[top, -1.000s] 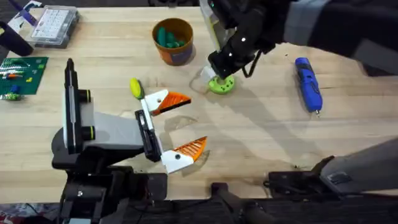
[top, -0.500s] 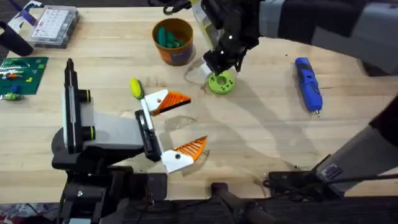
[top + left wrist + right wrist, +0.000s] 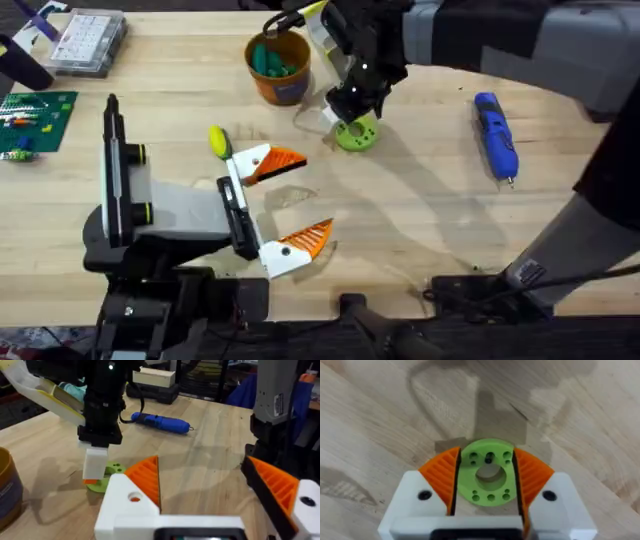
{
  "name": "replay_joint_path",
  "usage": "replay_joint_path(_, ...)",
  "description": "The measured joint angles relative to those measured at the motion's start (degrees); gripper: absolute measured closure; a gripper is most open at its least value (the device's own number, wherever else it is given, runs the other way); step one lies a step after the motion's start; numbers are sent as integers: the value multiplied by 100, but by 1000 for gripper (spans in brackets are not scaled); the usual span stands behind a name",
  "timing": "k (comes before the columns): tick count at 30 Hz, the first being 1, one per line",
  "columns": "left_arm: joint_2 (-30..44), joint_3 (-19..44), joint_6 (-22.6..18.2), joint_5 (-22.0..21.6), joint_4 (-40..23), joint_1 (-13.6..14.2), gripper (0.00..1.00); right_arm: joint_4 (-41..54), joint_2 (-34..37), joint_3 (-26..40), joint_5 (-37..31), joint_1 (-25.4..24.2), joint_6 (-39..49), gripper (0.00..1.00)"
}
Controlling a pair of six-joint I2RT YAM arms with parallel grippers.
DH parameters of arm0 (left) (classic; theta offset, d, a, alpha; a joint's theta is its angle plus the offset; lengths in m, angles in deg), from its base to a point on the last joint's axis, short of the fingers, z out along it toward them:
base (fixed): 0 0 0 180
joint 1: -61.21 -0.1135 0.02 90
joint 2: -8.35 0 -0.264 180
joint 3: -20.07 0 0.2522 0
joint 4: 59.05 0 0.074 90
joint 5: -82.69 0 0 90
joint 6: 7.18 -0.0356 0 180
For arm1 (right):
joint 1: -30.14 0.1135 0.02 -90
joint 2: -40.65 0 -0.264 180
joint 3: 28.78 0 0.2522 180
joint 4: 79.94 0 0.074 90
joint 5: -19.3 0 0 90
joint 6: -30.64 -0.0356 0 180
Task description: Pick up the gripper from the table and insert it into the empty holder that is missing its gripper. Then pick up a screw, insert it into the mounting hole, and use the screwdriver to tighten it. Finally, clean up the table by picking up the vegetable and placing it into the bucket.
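While the right gripper (image 3: 487,485) straddles the green disc (image 3: 489,478) at upper centre of the overhead, the step looks like parts handling, not cleanup. Left gripper (image 3: 283,205) idles wide open, empty. Next move likely needs a clean grip.

One screwdriver (image 3: 495,134), one bucket (image 3: 279,66), one green disc (image 3: 355,133) (holed), two pincers.

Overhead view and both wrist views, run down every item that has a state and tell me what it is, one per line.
Right gripper: part open around the green disc, orange pads on both sides.
Green disc: lying flat on the table.
Left gripper: open, holding nothing.
Screwdriver: lying flat on the table, untouched.
Bucket: upright, teal items inside.
Clear compartment box: lid closed.
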Motion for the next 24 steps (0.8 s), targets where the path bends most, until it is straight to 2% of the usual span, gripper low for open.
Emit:
replay_joint_path(13, -1, 0, 0, 0, 0, 0, 13, -15, 111, 15, 0, -18, 0, 402)
replay_joint_path(18, 0, 0, 0, 0, 1, 0, 13, -18, 111, 19, 18, -18, 22, 580)
replay_joint_path(24, 0, 0, 0, -1, 0, 0, 13, -13, 111, 20, 19, -18, 22, 611)
